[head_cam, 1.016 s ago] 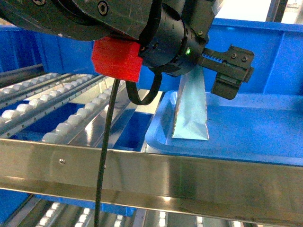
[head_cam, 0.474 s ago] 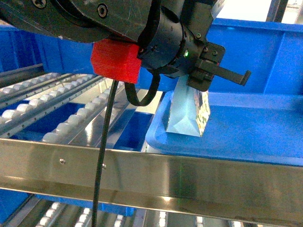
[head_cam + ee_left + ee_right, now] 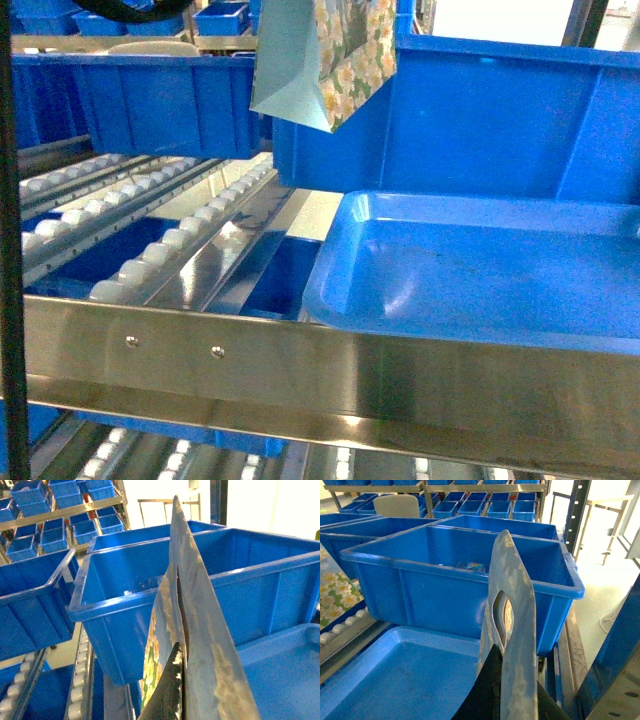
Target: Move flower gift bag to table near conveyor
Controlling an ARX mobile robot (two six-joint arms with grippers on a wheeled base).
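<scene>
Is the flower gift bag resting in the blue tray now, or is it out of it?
Out of it. The flower gift bag hangs in the air, well above the blue tray, touching nothing below. No bag lies in the tray.

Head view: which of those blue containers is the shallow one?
The blue tray at front right: it has only a low rim around a flat bottom. The big bin behind it and the left bin both have tall walls.

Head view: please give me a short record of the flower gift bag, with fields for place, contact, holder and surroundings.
item: flower gift bag
place: hangs in the air at the top of the view
contact: not touching the blue tray
holder: left gripper, seen only in the left wrist view
below, to the left: conveyor
behind: blue bin
</scene>
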